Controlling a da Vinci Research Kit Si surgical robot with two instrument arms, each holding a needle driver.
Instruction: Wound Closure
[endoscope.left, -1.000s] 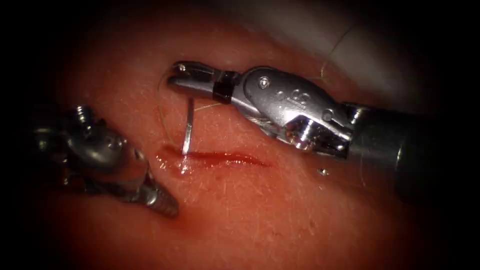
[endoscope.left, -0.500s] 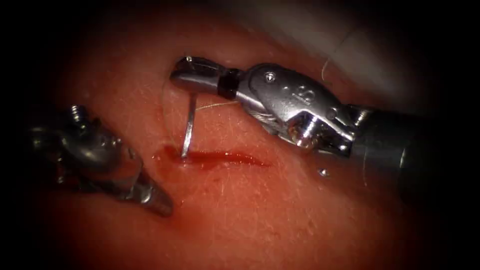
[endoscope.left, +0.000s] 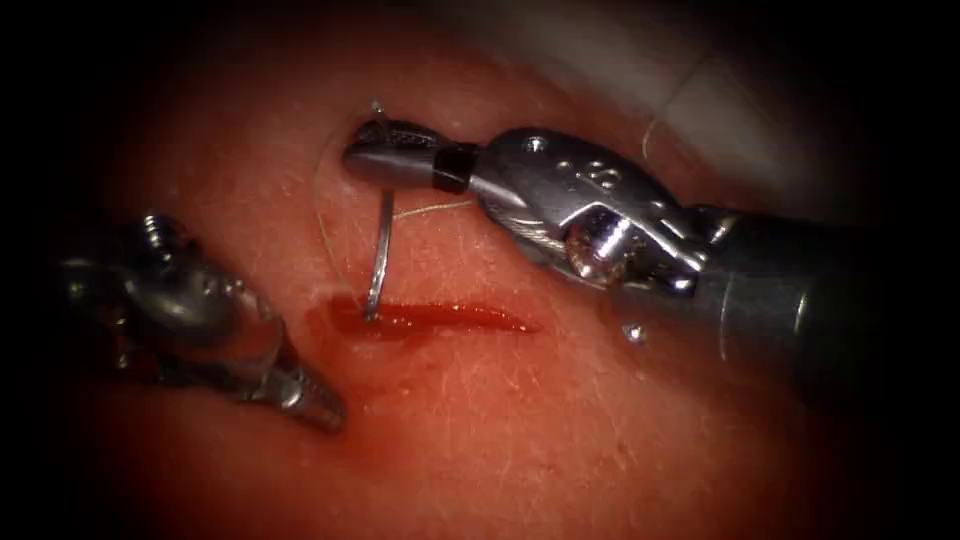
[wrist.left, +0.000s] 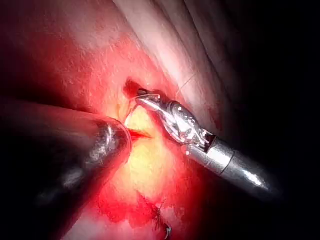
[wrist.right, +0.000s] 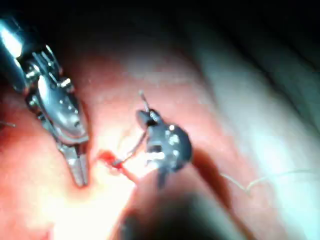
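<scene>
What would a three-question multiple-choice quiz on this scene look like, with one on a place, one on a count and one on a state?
1. Where does the needle meet the tissue?
A. at the left end of the cut
B. at the cut's right end
C. far below the cut

2. How many tools are there?
A. one
B. two
C. three

3. What does the right tool hold?
A. nothing
B. the tissue
C. the needle

Answers:
1 A: the needle's lower end sits in the red fluid at the cut's left end.
2 B: the right tool is above the cut and the left tool is below and left of it.
3 C: its jaws are shut on the needle near its upper end, with thread trailing beside it; the left tool holds nothing.
</scene>
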